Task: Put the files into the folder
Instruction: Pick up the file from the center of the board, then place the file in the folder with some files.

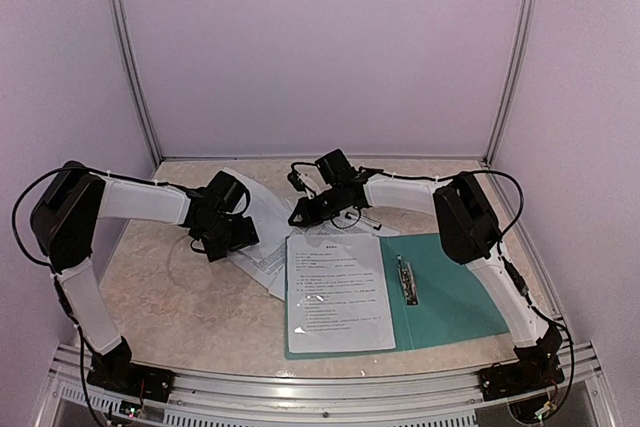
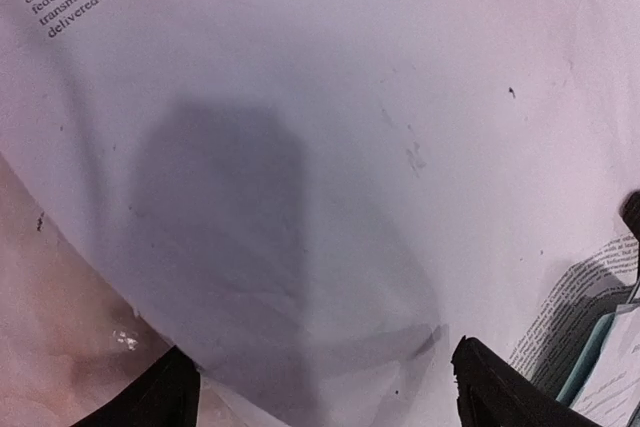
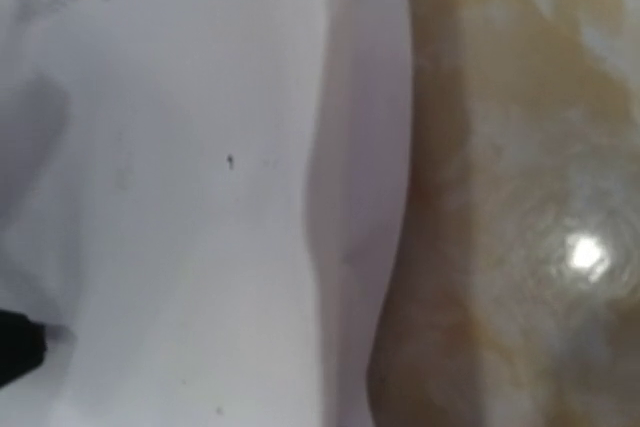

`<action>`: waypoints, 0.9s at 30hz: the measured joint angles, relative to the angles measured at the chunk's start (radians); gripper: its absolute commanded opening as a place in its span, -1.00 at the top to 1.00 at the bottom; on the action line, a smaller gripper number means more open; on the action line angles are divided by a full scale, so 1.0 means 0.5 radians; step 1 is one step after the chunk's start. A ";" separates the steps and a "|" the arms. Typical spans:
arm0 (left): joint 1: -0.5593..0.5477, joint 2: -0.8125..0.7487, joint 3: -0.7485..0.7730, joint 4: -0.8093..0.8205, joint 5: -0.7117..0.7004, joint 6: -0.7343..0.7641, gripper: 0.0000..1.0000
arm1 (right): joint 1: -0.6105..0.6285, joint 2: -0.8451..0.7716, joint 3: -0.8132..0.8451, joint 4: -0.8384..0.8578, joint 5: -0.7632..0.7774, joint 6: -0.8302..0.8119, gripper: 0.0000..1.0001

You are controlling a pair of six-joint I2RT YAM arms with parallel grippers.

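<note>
The dark teal folder (image 1: 450, 297) lies open at the front right, its metal clip (image 1: 405, 279) along the spine. One printed file sheet (image 1: 338, 292) rests on the folder's left half. More files (image 1: 262, 232) lie fanned behind and to its left. My left gripper (image 2: 320, 402) hovers open over a blank white sheet (image 2: 380, 127), a dark finger (image 2: 160, 397) on each side of it. My right gripper (image 1: 303, 215) is at the far edge of the files. It is shut, and a sheet's edge (image 3: 360, 197) buckles up where the jaws meet, though the fingertips themselves are hidden.
Marbled beige table (image 1: 180, 297) shows left of the papers and beside the sheet's edge (image 3: 520, 197). Purple walls with metal posts (image 1: 130, 57) close in the back and sides. A metal rail (image 1: 320, 387) runs along the near edge between the arm bases.
</note>
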 measured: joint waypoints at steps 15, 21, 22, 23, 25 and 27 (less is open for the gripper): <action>0.054 -0.275 -0.002 -0.380 -0.166 0.050 -0.75 | 0.000 0.001 0.050 0.242 0.011 0.177 1.00; 0.072 -0.512 -0.004 -0.491 -0.267 0.069 -0.75 | 0.000 0.008 0.195 0.402 0.012 0.295 1.00; 0.076 -0.540 -0.004 -0.507 -0.280 0.072 -0.75 | 0.000 0.008 0.224 0.435 0.014 0.313 1.00; 0.077 -0.565 -0.004 -0.525 -0.290 0.076 -0.75 | -0.001 0.008 0.249 0.468 0.014 0.330 1.00; 0.077 -0.606 -0.004 -0.552 -0.310 0.082 -0.75 | -0.005 0.008 0.286 0.523 0.014 0.354 1.00; 0.079 -0.631 -0.004 -0.569 -0.322 0.087 -0.75 | -0.011 0.003 0.303 0.573 0.021 0.381 1.00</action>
